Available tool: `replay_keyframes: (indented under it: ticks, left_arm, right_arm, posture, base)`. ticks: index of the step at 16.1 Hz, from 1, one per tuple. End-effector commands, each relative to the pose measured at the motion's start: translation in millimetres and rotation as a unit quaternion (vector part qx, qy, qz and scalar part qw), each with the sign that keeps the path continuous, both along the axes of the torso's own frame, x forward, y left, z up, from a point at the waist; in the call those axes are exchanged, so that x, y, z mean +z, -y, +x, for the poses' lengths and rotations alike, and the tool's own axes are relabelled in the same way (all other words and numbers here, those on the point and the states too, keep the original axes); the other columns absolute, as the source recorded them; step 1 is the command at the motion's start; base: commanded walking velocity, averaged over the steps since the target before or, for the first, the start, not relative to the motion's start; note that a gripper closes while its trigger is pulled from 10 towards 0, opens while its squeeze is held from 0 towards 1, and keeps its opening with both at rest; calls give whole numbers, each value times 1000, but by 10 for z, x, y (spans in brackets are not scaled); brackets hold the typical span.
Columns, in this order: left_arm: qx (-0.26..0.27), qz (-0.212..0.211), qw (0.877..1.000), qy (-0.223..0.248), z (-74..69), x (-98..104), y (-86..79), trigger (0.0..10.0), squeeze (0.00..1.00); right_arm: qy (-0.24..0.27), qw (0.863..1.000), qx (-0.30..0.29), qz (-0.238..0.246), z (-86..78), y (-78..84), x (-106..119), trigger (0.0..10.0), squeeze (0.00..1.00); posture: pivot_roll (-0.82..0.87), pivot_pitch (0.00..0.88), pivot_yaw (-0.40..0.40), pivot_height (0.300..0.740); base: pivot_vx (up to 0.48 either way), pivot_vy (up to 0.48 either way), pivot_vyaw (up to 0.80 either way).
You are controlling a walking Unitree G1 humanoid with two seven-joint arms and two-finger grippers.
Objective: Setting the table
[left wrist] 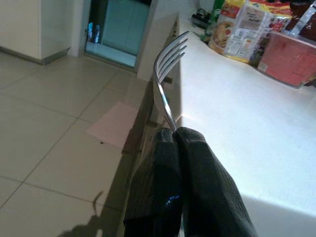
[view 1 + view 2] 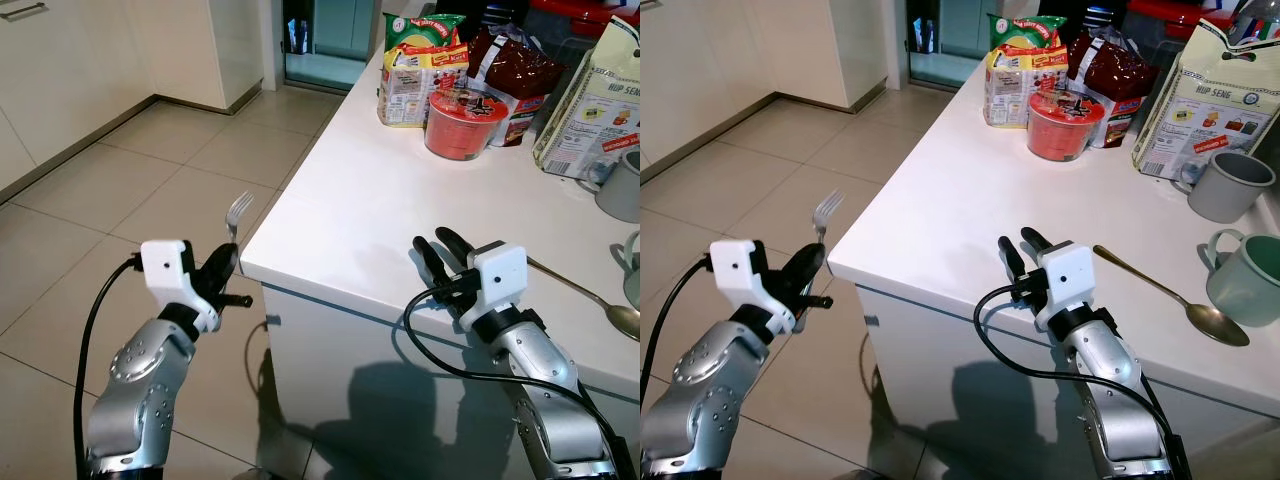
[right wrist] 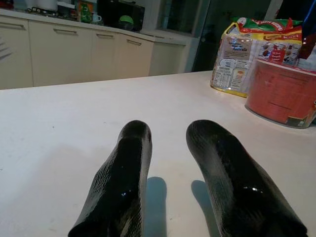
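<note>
Steel fork (image 2: 238,214) is standing tines-up, clamped by its handle in the left gripper (image 2: 222,272), just off the white table (image 2: 340,220) corner. Right gripper (image 2: 1018,254) is hovering parted, empty, over the edge. Advice: swing inward, lower flat before letting go.

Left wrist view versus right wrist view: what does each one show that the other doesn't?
Left wrist view: the left hand shut on a fork, tines up, beside the table edge with floor below. Right wrist view: the right hand open and empty, low over the table, with cabinets behind. Both: the white tabletop, the red bowl and the snack pack.
</note>
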State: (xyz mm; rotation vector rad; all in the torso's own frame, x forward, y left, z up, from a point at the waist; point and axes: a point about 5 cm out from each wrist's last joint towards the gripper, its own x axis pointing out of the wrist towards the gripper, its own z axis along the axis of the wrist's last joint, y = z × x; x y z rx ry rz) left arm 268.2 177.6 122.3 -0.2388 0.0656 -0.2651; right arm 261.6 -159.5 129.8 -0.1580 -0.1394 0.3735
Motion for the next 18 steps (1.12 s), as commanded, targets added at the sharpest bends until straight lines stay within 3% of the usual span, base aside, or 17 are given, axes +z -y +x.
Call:
replay_keyframes:
  ticks: [1,3,7,18]
  left_arm:
    - [-8,8,1000,12,18,70,47,0,0]
    - [-11,10,1000,9,22,54,77,0,0]
    - [-12,32,998,53,-9,132,143,0,0]
    - [4,50,995,83,59,218,157,0,0]
  right_arm:
    - [22,1000,4,-4,11,-19,86,10000,0]
    - [33,999,-1,-5,-2,-21,115,10000,0]
    - [76,997,-20,-2,-21,26,250,10000,0]
    - [68,997,-28,9,-14,-17,173,10000,0]
  posture:
    - [-5,0,5,740]
    - [-10,0,8,740]
    - [-10,0,8,740]
    - [-6,0,11,740]
  base:
    - [0,0,0]
    - [0,0,0]
    - [0,0,0]
    - [-29,-24,0]
